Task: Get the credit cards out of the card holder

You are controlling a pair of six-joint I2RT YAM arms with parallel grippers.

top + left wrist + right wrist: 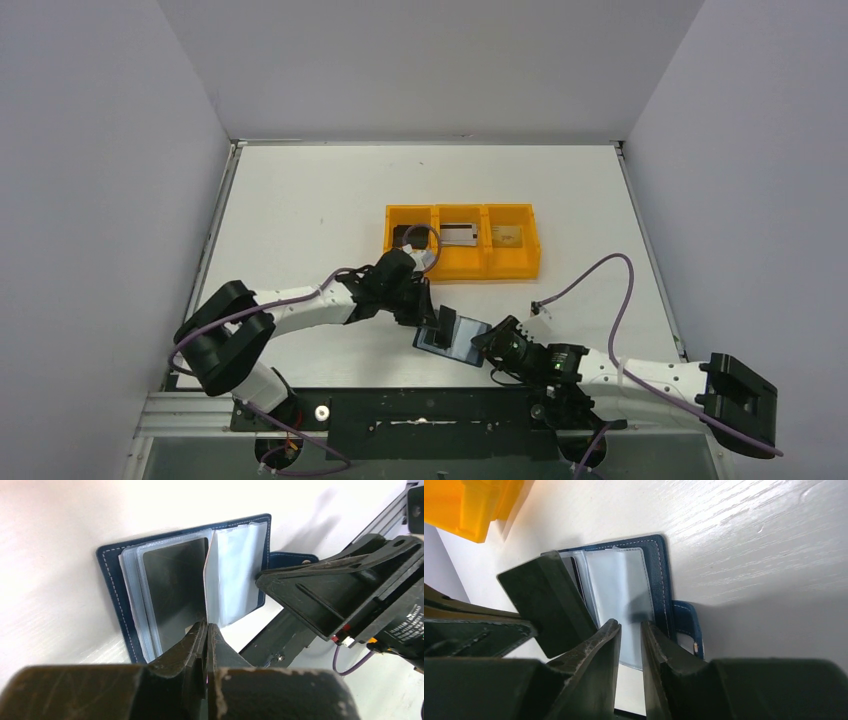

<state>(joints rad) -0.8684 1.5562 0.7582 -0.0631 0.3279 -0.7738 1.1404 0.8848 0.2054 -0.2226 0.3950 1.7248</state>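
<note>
Black left gripper [205,628] jaws pinch a dark card [175,585], part-drawn from the open card holder [112,575] at the worktop's [300,200] 6 o'clock. The right gripper [630,627] jaws stand slightly apart over its right leaf. At 12 o'clock the orange tray [500,268] holds a silver card [460,234] and a gold card [508,236], so the work seems mostly done.

tray [470,268]: orange, three compartments side by side, mid-desk
desk [320,200]: white, faint wood grain
walls [100,150]: plain grey, on left, right and far sides
rail [180,410]: metal, along near desk edge
</note>
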